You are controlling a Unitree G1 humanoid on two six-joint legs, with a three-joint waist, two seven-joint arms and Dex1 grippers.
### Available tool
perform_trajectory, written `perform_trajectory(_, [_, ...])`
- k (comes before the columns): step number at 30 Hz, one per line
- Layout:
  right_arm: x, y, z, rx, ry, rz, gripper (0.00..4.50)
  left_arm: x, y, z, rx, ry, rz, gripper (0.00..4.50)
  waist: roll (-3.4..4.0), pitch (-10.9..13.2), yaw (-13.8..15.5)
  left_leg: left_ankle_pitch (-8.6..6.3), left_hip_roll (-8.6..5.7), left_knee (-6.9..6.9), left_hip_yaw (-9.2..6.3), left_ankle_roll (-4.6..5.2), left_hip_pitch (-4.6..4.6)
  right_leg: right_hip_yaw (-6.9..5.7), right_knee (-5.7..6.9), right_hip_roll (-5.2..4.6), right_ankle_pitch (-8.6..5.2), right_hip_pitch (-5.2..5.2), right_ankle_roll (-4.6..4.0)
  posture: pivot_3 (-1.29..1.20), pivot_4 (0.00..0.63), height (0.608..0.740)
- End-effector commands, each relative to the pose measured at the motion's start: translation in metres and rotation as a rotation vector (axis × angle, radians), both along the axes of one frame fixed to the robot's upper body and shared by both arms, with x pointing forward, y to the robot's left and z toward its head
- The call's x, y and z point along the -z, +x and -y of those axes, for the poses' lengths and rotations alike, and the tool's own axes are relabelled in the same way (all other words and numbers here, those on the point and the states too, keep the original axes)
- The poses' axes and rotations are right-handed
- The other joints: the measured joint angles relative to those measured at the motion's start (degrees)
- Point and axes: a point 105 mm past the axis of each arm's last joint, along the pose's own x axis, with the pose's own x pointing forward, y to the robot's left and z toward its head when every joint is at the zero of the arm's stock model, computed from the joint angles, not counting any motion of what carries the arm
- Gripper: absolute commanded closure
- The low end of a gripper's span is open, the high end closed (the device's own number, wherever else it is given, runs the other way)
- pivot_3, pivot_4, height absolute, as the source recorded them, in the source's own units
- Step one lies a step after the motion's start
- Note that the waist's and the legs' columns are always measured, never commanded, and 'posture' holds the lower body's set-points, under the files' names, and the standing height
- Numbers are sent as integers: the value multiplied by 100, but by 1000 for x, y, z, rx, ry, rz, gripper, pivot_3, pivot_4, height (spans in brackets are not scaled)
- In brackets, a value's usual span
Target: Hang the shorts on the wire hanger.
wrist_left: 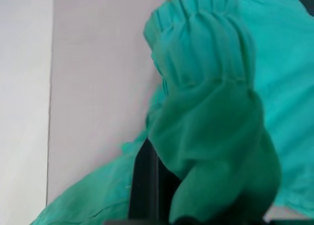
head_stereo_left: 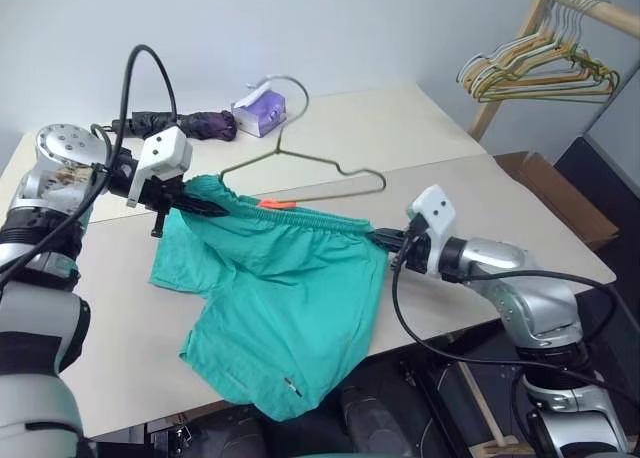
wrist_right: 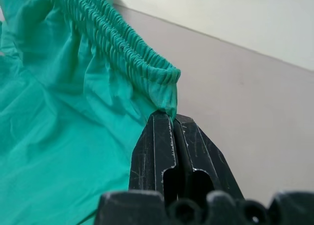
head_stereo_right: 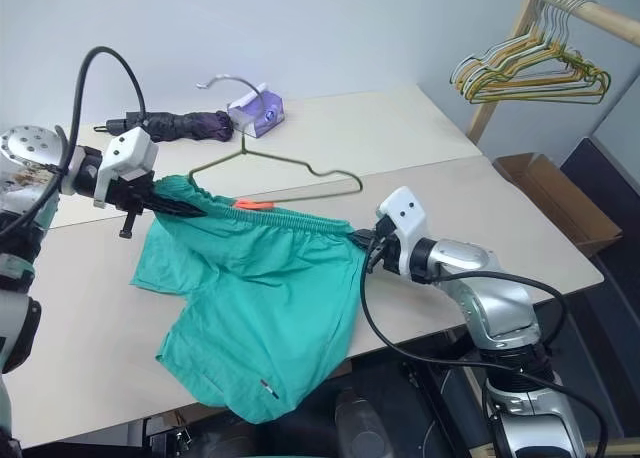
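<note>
Two beige tables (head_stereo_left: 480, 193) stood pushed together against a pale wall, and a wooden rack at the far right carried a bunch of yellow, white and green hangers (head_stereo_left: 535, 66). At the back of the far table lay a dark folded umbrella (head_stereo_left: 185, 125), with a small purple-and-white box (head_stereo_left: 259, 111) just beside it.

I held the shorts (head_stereo_left: 285, 288) stretched by their gathered waistband between my two grippers, above the near table. My left gripper (head_stereo_left: 205, 207) was pinched closed on the left end of the waistband; in the left wrist view the cloth bunched over its black fingers (wrist_left: 147, 185). My right gripper (wrist_right: 172, 118) was pressed together on the right end of the waistband, the elastic edge caught at the very fingertips. The legs of the shorts draped downward, the lower hem hanging past the front edge of the table. A small orange tag (head_stereo_left: 278, 204) showed at the waistband's back edge.

The wire hanger (head_stereo_left: 320, 170) stood tilted up behind the shorts, its hook raised well above the tables and pointing toward the purple-and-white box. Its lower bar sat just beside the waistband; whether they touched could not be determined.
</note>
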Motion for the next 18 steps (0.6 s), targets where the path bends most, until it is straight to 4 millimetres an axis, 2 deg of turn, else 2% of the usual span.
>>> perform_trajectory(1, [-14,12,40,126,-21,50,4481,-14,-7,-27,-68,19,36,4500,0,0,-2,0,1,0,0,0,0,0,0,1,0,0,0,-200,44,740])
perform_trajectory(5, [-15,13,47,124,-31,50,4481,-14,-11,-33,-79,20,24,4500,0,0,3,0,0,0,0,0,0,0,0,1,-1,0,1,-195,47,740])
perform_trajectory(13, [-14,15,59,139,-48,34,4481,-3,-22,-61,-119,143,15,4500,0,0,18,0,1,-1,1,0,0,0,0,1,-1,-1,0,-182,53,740])
perform_trajectory(18, [-13,17,62,147,-47,27,4481,-6,-21,-74,-177,158,15,4500,1,1,42,0,0,-1,1,0,0,1,-1,1,-1,-1,1,-177,56,740])
